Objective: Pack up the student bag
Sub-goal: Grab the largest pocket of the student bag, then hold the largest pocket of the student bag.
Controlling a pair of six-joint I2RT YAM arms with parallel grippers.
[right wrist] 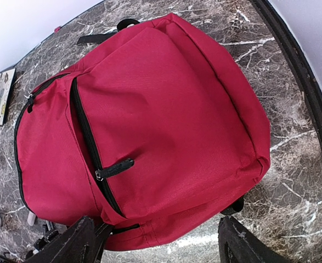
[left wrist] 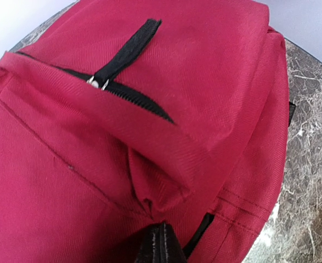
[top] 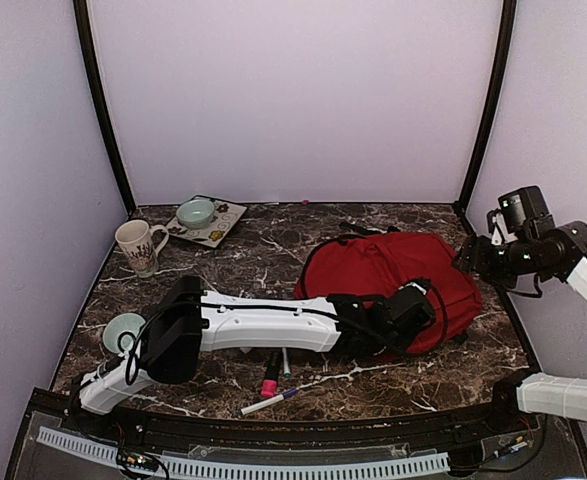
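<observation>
Near edge: markers [top: 270, 385] lie partly under the left arm [top: 263, 325], with a pale bowl [top: 123, 330] at the table's [top: 273, 250] left rim. Right of centre: student bag [top: 383, 265], flat, its right side near the table edge, bare marble behind it. Left gripper [left wrist: 159, 247], cut off at the frame bottom, is pressed together on a gathered fold of red fabric; in the top view the wrist hides this. Right gripper [right wrist: 156, 244] hovers spread above the bag. Far left: mug [top: 140, 246], tray [top: 228, 225]
</observation>
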